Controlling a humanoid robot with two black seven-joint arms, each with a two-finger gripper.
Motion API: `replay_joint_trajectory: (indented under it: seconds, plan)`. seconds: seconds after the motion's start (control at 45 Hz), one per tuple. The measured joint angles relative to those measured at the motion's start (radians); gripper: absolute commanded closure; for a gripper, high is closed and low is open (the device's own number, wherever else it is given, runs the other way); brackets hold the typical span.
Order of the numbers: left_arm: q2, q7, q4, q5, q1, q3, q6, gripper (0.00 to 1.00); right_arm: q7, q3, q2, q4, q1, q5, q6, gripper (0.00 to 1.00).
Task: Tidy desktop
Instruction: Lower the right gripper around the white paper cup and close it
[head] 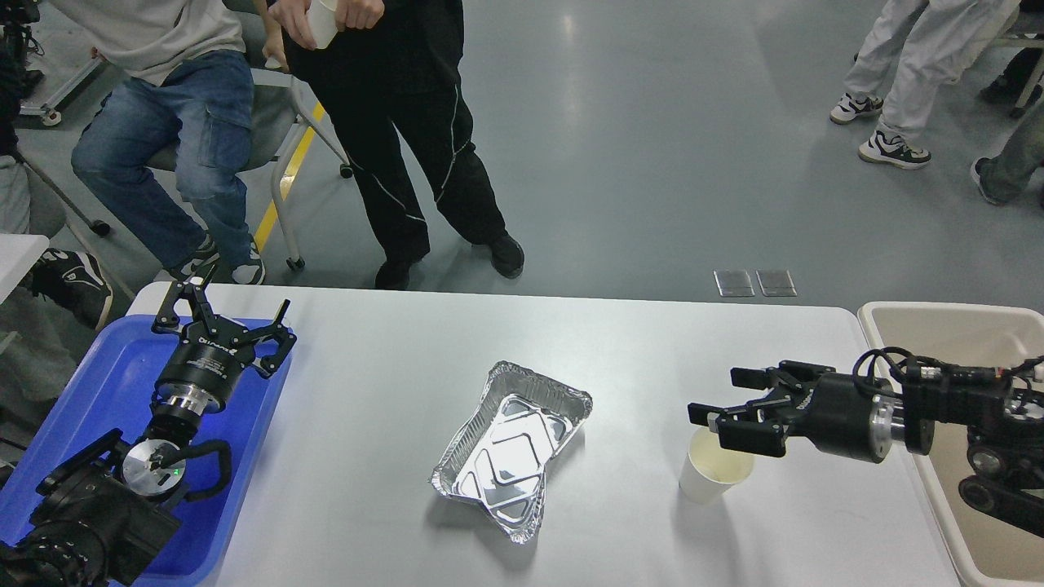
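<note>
Counter (652, 359) with foil tray, paper cup and two end effectors, head view.

Item 1, the counter: white-grey top with rounded corners, filling the lower half of the view and lying beneath both end effectors. Item 2, left end effector (222, 314), at 9 o'clock: fingers spread wide, holding nothing, hanging over the blue tray (98, 383) at the counter's left edge. Item 3, right end effector (718, 416), at 3 o'clock: fingers parted and pointing toward 9 o'clock, over the rim of the paper cup (714, 477); whether they touch the rim cannot be told. Item 4, crumpled foil tray (512, 448), centre of the counter, well apart from both end effectors. Item 5, beige bin (954, 326), against the counter's right edge.
</note>
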Motion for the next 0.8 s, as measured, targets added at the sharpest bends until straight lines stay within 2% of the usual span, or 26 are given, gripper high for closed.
replay_joint_trajectory:
  seconds: [0.8]
  plan:
    - [-0.001, 0.000, 0.000, 0.000, 0.000, 0.000, 0.000, 0.00, -0.002, -0.152, 0.133, -0.229, 0.025, -0.091, -0.053, 0.01]
